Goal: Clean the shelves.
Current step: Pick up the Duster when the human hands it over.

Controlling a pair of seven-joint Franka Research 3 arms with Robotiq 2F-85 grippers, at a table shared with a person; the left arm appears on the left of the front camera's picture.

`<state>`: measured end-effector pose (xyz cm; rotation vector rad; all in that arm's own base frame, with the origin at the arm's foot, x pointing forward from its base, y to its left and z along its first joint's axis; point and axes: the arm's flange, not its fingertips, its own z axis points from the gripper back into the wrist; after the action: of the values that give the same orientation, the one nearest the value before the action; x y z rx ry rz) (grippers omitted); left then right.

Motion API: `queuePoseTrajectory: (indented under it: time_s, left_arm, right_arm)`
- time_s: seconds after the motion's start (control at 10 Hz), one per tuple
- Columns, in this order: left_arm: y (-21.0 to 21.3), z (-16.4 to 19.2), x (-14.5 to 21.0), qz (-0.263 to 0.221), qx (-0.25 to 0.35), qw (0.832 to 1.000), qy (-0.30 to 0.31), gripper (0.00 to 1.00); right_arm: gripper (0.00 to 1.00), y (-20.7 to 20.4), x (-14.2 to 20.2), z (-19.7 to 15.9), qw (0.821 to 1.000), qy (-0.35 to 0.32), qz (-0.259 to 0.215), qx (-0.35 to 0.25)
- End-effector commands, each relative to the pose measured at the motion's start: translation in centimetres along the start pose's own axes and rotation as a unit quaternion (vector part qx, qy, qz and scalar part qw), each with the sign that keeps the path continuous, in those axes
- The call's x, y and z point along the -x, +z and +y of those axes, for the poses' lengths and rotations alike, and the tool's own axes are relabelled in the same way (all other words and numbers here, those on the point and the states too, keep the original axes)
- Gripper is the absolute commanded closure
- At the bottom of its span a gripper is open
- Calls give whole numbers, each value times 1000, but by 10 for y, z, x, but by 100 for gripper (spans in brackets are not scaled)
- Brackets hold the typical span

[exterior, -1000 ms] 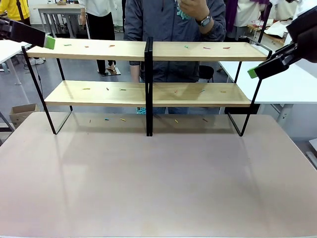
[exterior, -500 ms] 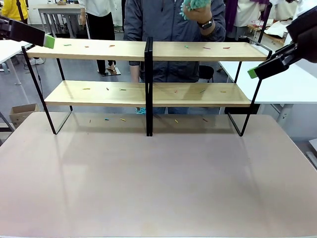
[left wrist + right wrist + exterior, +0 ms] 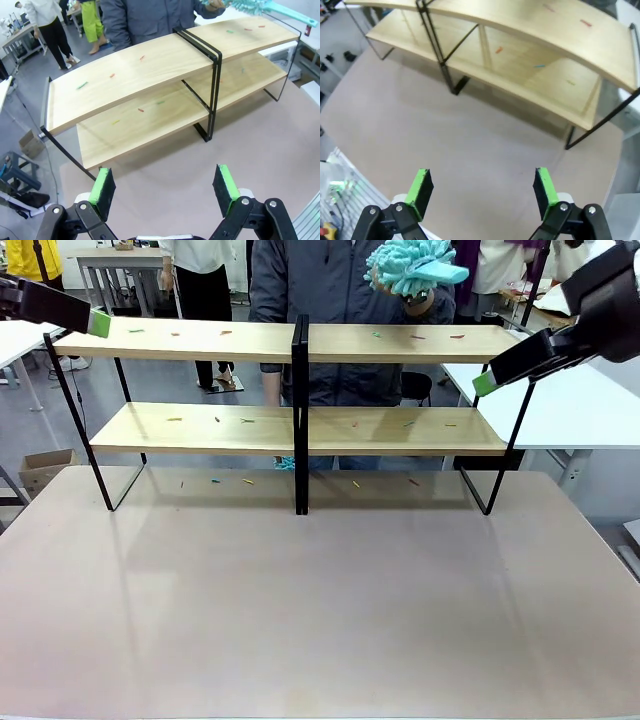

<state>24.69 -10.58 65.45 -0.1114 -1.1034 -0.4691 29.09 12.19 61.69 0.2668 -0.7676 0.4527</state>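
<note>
Left jaws: apart, nothing between the green pads [image 3: 105, 186]. Right jaws: also wide apart and empty. I hold neither on anything.

Directly ahead of both jaws lies bare desk [image 3: 320, 600].

Beyond that stand the shelves [image 3: 250, 430], at the far side of the desk. Left jaws hang just off the left end of the top board, right jaws just off the right end, not touching the frame as far as I can tell.

Small coloured scraps [image 3: 136, 330] are scattered over both boards, on either side of the central post. A few more seem to lie on the desk under the lower board.

Past the shelves, well beyond both jaws, a person's hand [image 3: 418, 302] holds a fluffy teal duster [image 3: 412, 268] above the right half of the top board, clear of the wood.

Judgement: cleaning not begun. No board looks wiped, so both tiers are left to do, and the duster has yet to meet a board or my jaws.
</note>
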Motion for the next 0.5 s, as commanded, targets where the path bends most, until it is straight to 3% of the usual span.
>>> queuePoseTrajectory:
  time_s: [0.0, 0.4]
  left_arm:
    - [0, 0, -1, -5, -1, 1000, 0, 0]
    - [0, 0, -1, -5, -1, 1000, 0, 0]
  right_arm:
    - [0, 10, 1, 5, 1000, -7, 2, -28]
    - [0, 27, 2, 11, 995, 8, -93, -27]
